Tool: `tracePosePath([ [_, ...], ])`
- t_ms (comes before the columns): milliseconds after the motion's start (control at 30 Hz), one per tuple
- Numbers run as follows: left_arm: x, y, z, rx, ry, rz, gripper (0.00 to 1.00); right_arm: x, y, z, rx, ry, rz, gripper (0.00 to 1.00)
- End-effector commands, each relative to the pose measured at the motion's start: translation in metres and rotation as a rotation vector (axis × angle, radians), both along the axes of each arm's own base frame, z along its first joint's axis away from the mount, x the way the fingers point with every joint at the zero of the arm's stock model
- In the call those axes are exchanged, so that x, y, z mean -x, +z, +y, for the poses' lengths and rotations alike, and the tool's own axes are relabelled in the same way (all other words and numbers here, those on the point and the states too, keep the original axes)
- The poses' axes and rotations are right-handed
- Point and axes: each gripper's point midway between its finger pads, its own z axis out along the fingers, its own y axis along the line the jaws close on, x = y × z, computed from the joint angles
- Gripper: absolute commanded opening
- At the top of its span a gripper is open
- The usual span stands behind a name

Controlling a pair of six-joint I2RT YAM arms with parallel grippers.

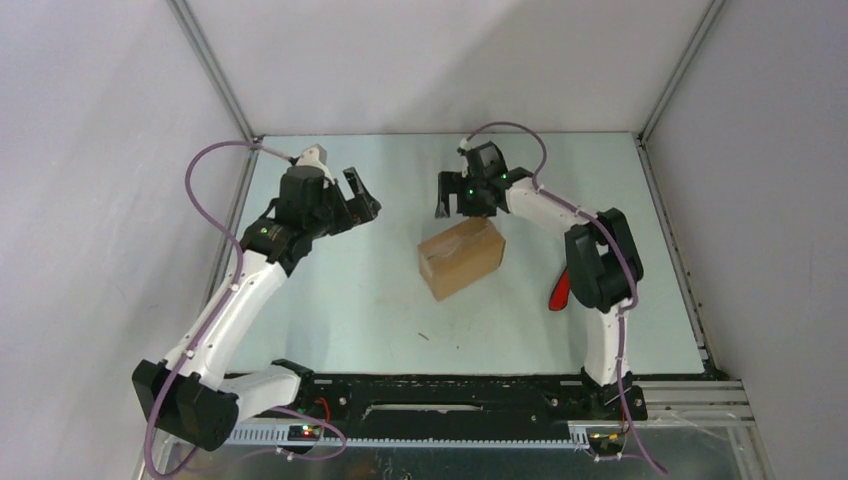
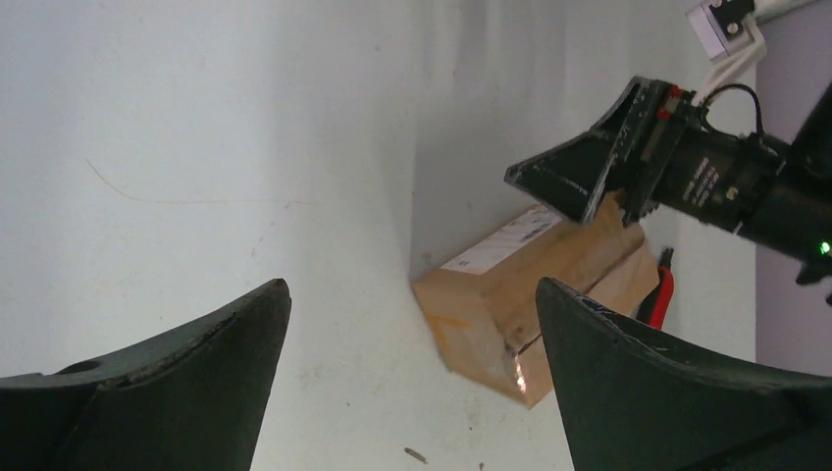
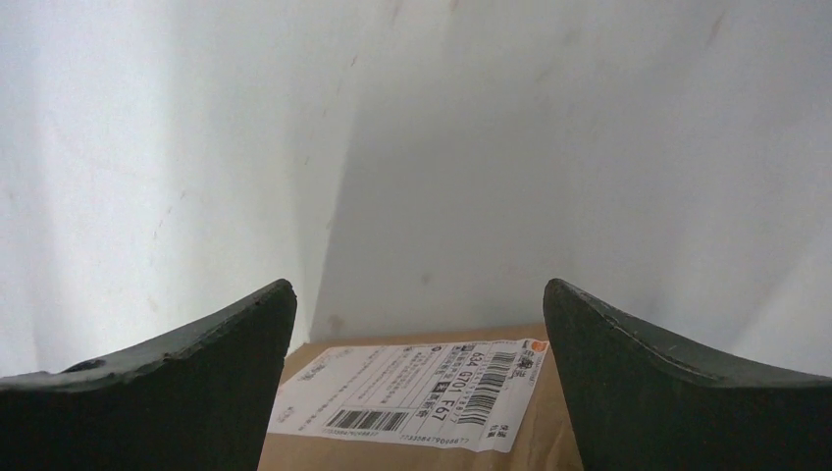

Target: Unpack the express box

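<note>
The express box (image 1: 461,257) is a small brown carton lying closed on the pale table mid-scene, a white shipping label (image 3: 412,392) on its far side. My right gripper (image 1: 458,200) hovers open just behind and above the box's far edge, nothing between its fingers; in the right wrist view the gripper (image 3: 420,304) frames the label. My left gripper (image 1: 362,193) is open too, well to the left of the box and apart from it. In the left wrist view the box (image 2: 535,294) lies ahead of the left gripper (image 2: 412,294), with the right gripper (image 2: 589,182) over its far end.
A red-handled knife (image 1: 562,291) lies on the table by the right arm's elbow, also seen as a red knife handle (image 2: 660,296) beyond the box. A small dark scrap (image 1: 423,336) lies near the front. White walls and metal frame rails (image 1: 215,75) enclose the table.
</note>
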Motion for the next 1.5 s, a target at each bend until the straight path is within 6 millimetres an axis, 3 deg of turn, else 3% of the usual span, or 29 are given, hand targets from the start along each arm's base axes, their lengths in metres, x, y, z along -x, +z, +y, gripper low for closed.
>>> tracePosePath([
  [0,0.008,-0.017,-0.011,0.07,-0.035,0.032,0.98,0.044,0.013,0.003,-0.017,-0.1,0.039,1.0],
  [133,0.025,-0.029,-0.025,0.122,-0.113,0.063,0.98,0.045,0.046,-0.016,-0.017,-0.188,-0.013,1.0],
  [233,0.037,-0.038,-0.027,0.089,-0.135,0.072,0.98,0.03,0.077,-0.053,0.005,-0.259,-0.088,1.0],
  [333,0.045,-0.044,-0.024,0.067,-0.143,0.071,0.98,0.028,0.094,-0.107,0.119,-0.385,-0.126,1.0],
  [433,0.049,-0.043,-0.019,0.044,-0.141,0.057,0.98,0.052,0.086,-0.149,0.23,-0.479,-0.097,1.0],
  [500,0.051,-0.04,-0.014,0.017,-0.135,0.052,0.98,0.08,0.065,-0.174,0.33,-0.533,-0.051,1.0],
  [633,0.056,-0.026,0.002,-0.061,-0.115,0.038,0.98,0.123,0.032,-0.205,0.35,-0.651,0.026,0.96],
  [800,0.057,-0.004,0.014,-0.108,-0.088,-0.017,0.98,0.151,0.0,-0.226,0.393,-0.747,0.056,0.89],
  [1033,0.056,0.008,0.017,-0.104,-0.068,-0.037,0.98,0.164,-0.037,-0.243,0.413,-0.796,0.104,0.82],
  [1267,0.054,0.006,0.024,-0.146,-0.036,-0.02,0.98,0.159,-0.068,-0.229,0.291,-0.76,0.141,0.69],
  [1467,0.053,0.009,0.016,-0.164,-0.044,-0.027,0.98,0.157,-0.081,-0.218,0.21,-0.731,0.175,0.42],
])
